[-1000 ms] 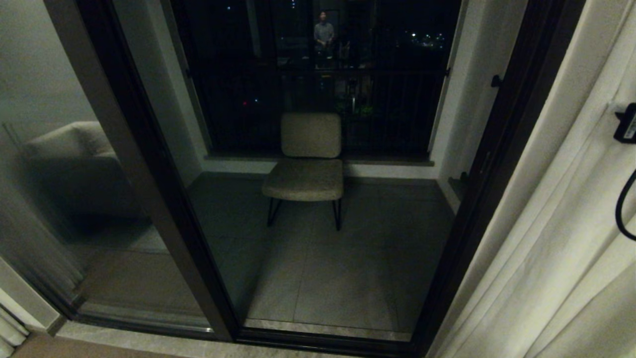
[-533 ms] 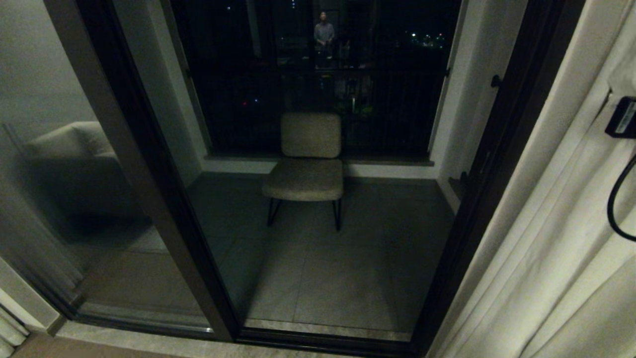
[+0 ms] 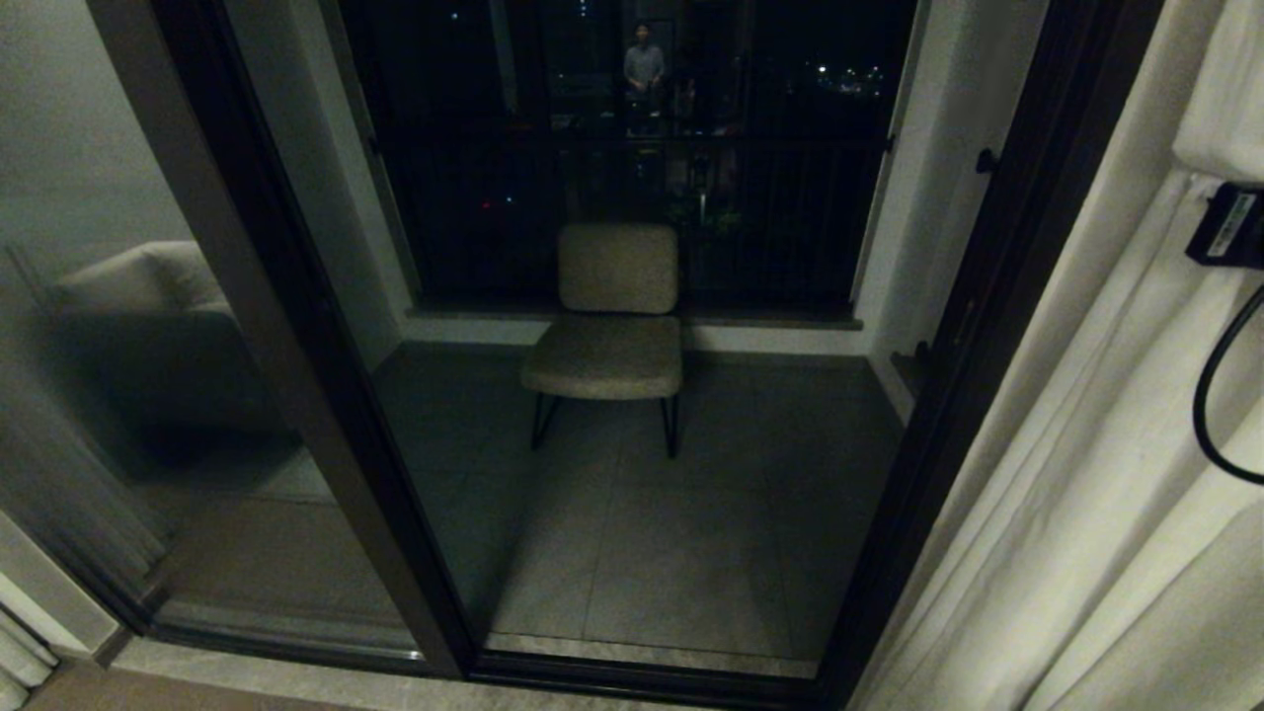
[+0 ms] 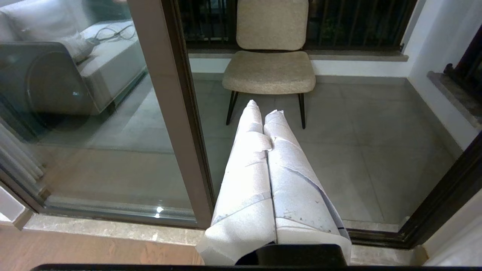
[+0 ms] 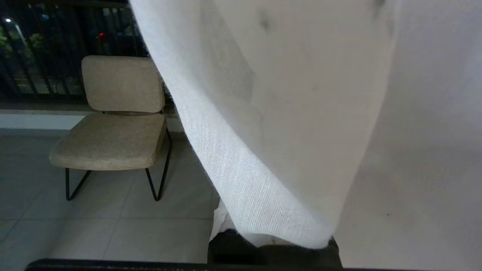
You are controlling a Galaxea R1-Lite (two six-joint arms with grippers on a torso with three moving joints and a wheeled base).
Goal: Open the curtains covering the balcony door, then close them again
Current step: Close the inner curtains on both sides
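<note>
1. Night outside, balcony floor tiles bare and grey behind the balcony door (image 3: 326, 415); its dark frame stands uncovered and the glass shows straight through to a beige chair (image 3: 610, 331) by the railing.
2. Right gripper (image 5: 273, 244) is clenched on the right-hand curtain (image 5: 263, 131); in its wrist view the woven cream cloth bunches down into the jaws and drapes over most of the picture; in the head view only the wrist's black camera block (image 3: 1224, 225) shows at the far right edge, pressed against that same panel.
3. Left gripper (image 4: 263, 107) has its white-wrapped fingers pressed together on nothing; it points at the chair, apart from any cloth, parked.
4. Curtains: the right one (image 3: 1106, 474) hangs gathered beside the right frame; of the left one only a few pleats (image 3: 15, 662) show at the lower left corner.
5. My read: the opening half looks done; the closing half is just starting, with a grip taken and the panel not yet drawn across the glass; the left panel is untouched.
</note>
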